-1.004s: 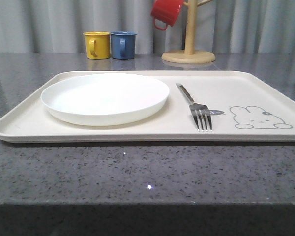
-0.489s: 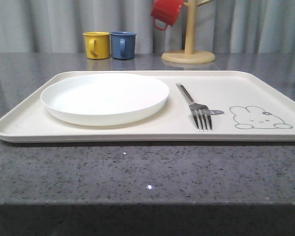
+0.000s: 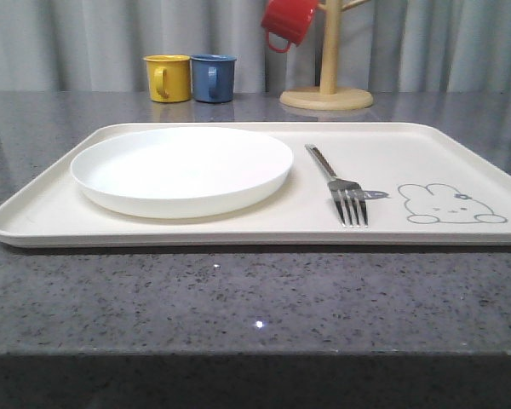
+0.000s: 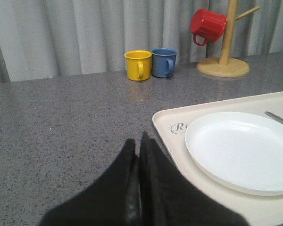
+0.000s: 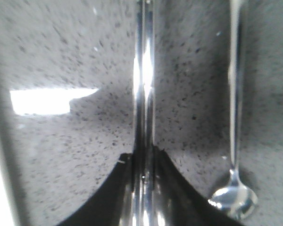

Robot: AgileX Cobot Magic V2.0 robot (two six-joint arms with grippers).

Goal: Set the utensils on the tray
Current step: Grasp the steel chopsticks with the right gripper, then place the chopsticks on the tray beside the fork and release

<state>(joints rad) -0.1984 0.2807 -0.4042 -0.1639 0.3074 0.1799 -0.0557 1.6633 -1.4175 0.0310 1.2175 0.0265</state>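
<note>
A grey speckled worktop [image 3: 255, 298] carries a large cream tray [image 3: 34, 223] with a low raised rim and a rabbit drawing [image 3: 450, 204] near its right end. A round white plate [image 3: 182, 168] lies on the left half of the tray. A steel fork [image 3: 339, 186] lies just right of the plate, tines toward the camera, beside the rabbit.

In the front view nothing has changed over the last second: plate, fork and tray lie exactly as before. One utensil is therefore placed, and the rest of the task is happening off to the side.

The right wrist view looks down close over the worktop. The right tool [image 5: 142, 188] has its fingers pressed against a pair of flat steel chopsticks [image 5: 144, 75], which run straight away from it; the grip looks closed on them. A steel spoon [image 5: 235, 188] lies on the worktop just beside, apart from the chopsticks.

The left tool [image 4: 138, 155], seen from its wrist, has its dark fingers pressed together, holding nothing, over bare worktop just beside the tray's left rim.

Open room on the tray lies right of the fork and behind the rabbit. The rim must be cleared when the chopsticks come in. A yellow mug [image 3: 168, 77], a blue mug [image 3: 213, 77] and a wooden mug stand [image 3: 327, 85] with a red mug [image 3: 288, 22] sit well behind the tray.
</note>
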